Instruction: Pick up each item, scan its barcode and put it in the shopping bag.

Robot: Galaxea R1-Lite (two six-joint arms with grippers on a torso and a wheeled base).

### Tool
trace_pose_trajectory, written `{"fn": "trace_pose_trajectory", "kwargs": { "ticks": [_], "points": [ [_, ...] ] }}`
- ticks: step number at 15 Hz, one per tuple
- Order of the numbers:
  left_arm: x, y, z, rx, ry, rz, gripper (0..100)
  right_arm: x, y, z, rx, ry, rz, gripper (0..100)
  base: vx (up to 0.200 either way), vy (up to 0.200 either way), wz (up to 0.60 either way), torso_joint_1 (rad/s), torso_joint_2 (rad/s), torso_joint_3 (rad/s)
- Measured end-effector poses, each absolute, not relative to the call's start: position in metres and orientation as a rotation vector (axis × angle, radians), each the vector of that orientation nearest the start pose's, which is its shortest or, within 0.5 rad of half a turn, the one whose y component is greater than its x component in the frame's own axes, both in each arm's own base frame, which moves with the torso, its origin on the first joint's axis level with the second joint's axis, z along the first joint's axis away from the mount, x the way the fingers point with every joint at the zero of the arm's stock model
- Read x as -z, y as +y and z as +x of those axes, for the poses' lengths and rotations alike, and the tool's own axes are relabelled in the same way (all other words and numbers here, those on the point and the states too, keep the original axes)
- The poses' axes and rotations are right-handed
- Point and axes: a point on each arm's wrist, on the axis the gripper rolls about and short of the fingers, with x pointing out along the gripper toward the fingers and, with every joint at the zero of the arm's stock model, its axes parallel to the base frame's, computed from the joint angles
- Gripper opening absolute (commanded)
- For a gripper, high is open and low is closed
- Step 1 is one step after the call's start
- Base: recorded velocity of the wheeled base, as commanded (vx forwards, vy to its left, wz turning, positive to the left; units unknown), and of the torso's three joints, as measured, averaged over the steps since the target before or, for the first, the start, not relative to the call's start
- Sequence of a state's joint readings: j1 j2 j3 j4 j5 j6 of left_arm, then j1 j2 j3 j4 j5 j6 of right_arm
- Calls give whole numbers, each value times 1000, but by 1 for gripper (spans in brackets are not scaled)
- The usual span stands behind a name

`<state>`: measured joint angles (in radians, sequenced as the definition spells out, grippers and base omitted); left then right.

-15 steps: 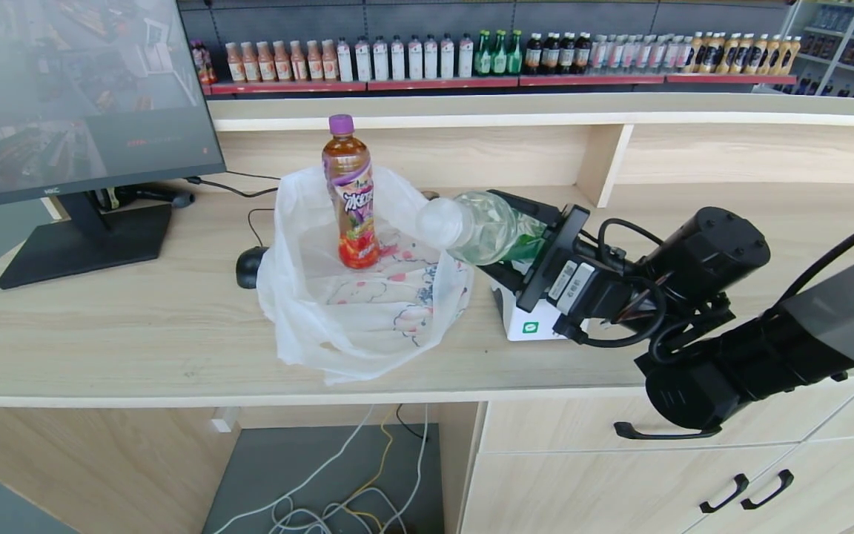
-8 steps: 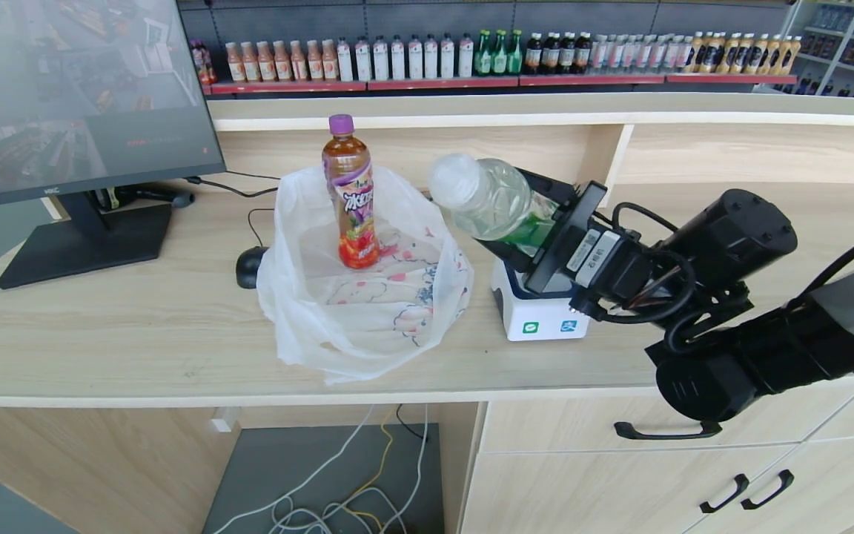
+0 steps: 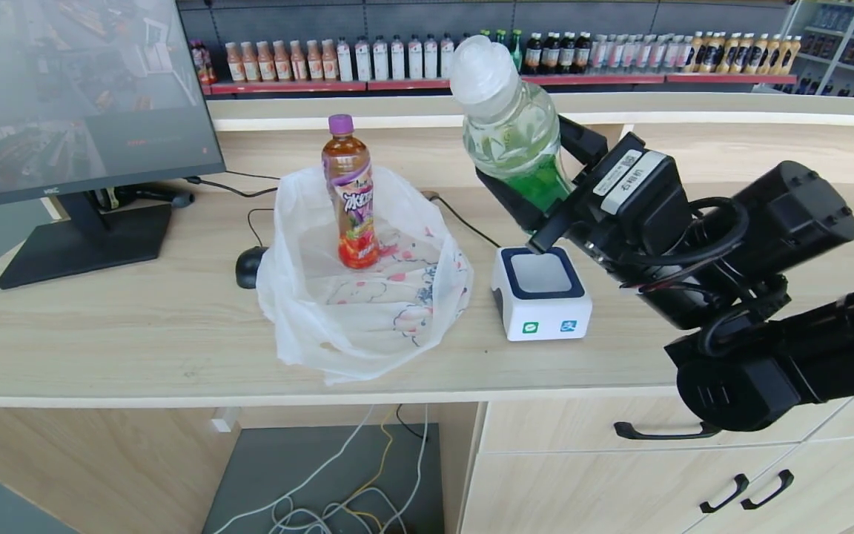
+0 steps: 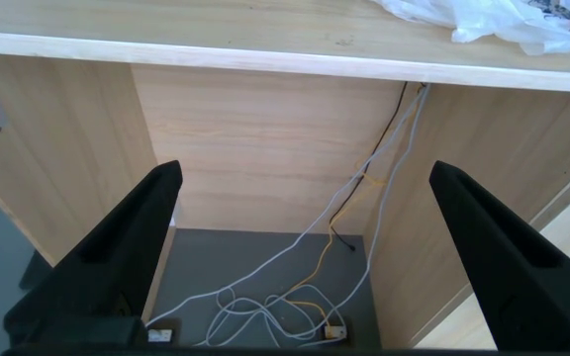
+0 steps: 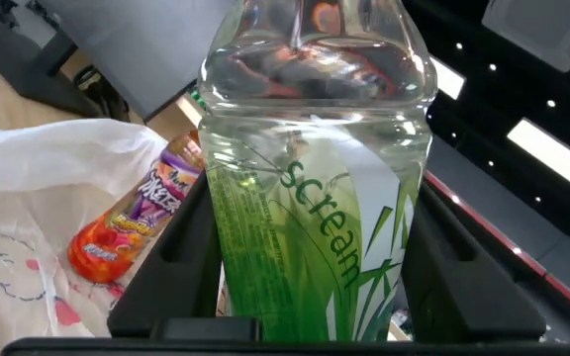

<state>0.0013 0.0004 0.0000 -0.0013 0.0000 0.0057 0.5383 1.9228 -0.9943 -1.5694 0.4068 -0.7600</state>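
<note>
Pinching the water bottle (image 3: 508,122) down low, the right gripper (image 3: 540,178) could easily topple the upright tea bottle (image 3: 351,194) while lowering it into the shopping bag (image 3: 397,319).

The right arm (image 3: 768,297) is black, with cylindrical joints (image 3: 798,215), looped cables (image 3: 701,248) and white labels (image 3: 623,172).

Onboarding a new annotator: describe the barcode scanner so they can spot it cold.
Start at the light wooden counter and find the white plastic shopping bag in its middle. Just to the robot's right of it sits the scanner, a small white box. Unlike anything nearby, it has a dark-rimmed grey window on top and two small coloured icons on its front.
</note>
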Motion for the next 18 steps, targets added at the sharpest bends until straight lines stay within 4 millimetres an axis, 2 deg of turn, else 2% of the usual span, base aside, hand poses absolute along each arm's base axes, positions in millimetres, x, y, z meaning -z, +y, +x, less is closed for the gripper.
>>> {"fn": "trace_pose_trajectory", "kwargs": {
  "ticks": [6,9,12,18],
  "points": [
    [-76,0,-23,-1,-1,8,100,-272,182,275,-620,-987,-492,0,0,0,0,0,0,0],
    [-76,0,-23,-2,-1,8,100,-277,183,262,-672,-974,-412,0,0,0,0,0,0,0],
    [-76,0,-23,-1,-1,8,100,-270,175,253,-684,-877,-307,0,0,0,0,0,0,0],
    [-76,0,-23,-1,-1,5,100,-254,161,249,-633,-705,-140,0,0,0,0,0,0,0]
  ]
}}
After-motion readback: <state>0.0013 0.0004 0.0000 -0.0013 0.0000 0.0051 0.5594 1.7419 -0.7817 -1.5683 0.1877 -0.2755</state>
